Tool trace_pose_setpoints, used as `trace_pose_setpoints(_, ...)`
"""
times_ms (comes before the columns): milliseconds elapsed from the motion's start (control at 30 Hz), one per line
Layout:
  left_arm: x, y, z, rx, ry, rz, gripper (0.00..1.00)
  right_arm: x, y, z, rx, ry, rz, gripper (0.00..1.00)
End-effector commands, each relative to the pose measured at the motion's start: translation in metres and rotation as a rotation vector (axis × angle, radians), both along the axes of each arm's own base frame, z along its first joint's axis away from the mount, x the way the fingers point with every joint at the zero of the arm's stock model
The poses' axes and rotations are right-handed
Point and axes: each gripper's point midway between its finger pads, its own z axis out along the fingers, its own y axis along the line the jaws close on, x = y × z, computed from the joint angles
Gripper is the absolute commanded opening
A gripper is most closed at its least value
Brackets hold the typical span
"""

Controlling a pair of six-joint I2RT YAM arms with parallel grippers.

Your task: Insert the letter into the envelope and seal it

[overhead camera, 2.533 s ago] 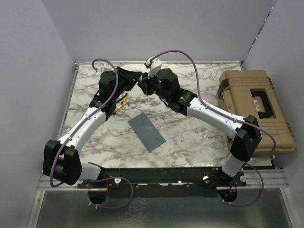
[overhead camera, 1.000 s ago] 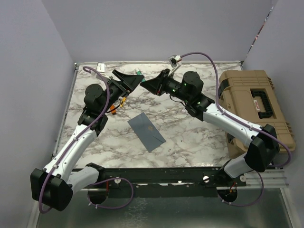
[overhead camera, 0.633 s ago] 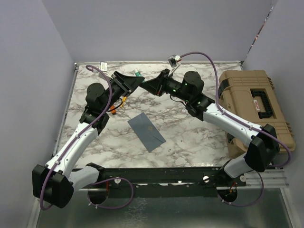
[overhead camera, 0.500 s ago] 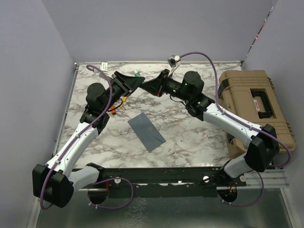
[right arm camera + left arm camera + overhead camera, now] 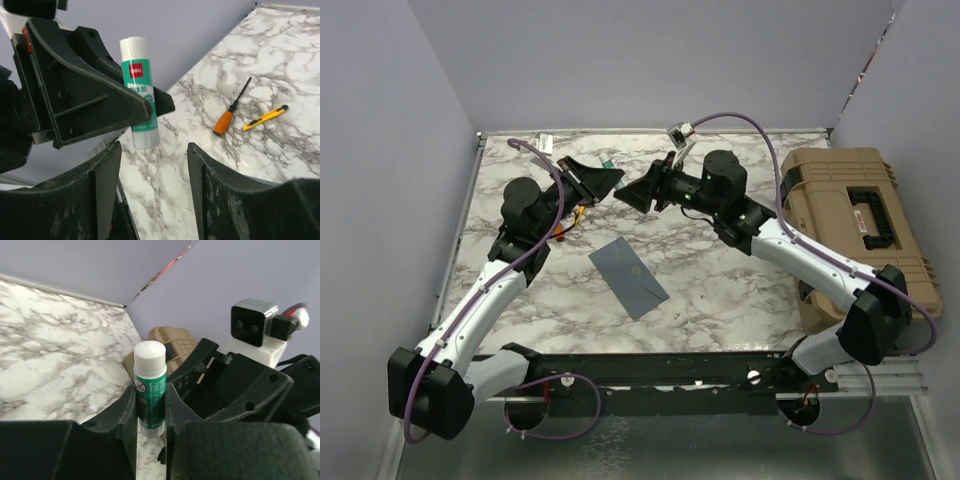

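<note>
The slate grey-blue envelope point(image 5: 628, 277) lies flat on the marble table, at the middle, nearer the front. The letter is out of view. Above the back of the table my left gripper point(image 5: 610, 178) is shut on a green-and-white glue stick point(image 5: 150, 385), held upright with its white cap on top. My right gripper point(image 5: 638, 195) faces it from the right, open and a little apart from the stick. In the right wrist view the glue stick point(image 5: 140, 107) sits clamped in the left fingers, just beyond my own open fingers point(image 5: 105, 170).
A tan toolbox point(image 5: 855, 225) stands at the table's right edge. An orange-handled screwdriver point(image 5: 227, 117) and a yellow utility knife point(image 5: 263, 118) lie on the marble at the back left, under the left arm. Purple walls enclose the table.
My left gripper has shut on the glue stick. My right gripper has opened, let go of it and drawn back a little toward the front.
</note>
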Motion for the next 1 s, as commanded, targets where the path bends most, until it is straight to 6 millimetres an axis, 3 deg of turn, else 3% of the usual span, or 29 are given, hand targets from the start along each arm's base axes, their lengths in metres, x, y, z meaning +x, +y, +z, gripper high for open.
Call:
trace_pose_setpoints(0,0.003,0.019,-0.013,0.195,-0.106,0.104,0.00,-0.005,-0.029,-0.015,-0.150,-0.001,-0.088,0.59)
trace_pose_setpoints(67,0.005,0.029,-0.020,0.266,-0.126,0.152,0.00,-0.006,-0.046,-0.031,-0.260,0.024,-0.131,0.60)
trace_pose_setpoints(200,0.006,0.048,-0.029,0.359,-0.138,0.243,0.00,0.008,-0.101,-0.087,-0.535,0.147,-0.373,0.60)
trace_pose_setpoints(533,-0.004,0.053,-0.058,0.364,-0.092,0.243,0.00,0.043,-0.186,-0.221,-0.857,0.565,-0.688,0.60)
trace_pose_setpoints(633,-0.007,0.049,-0.067,0.350,-0.076,0.219,0.00,0.057,-0.205,-0.243,-0.920,0.579,-0.731,0.59)
trace_pose_setpoints(967,0.003,0.050,-0.077,0.400,-0.070,0.232,0.00,0.083,-0.218,-0.283,-0.994,0.649,-0.775,0.58)
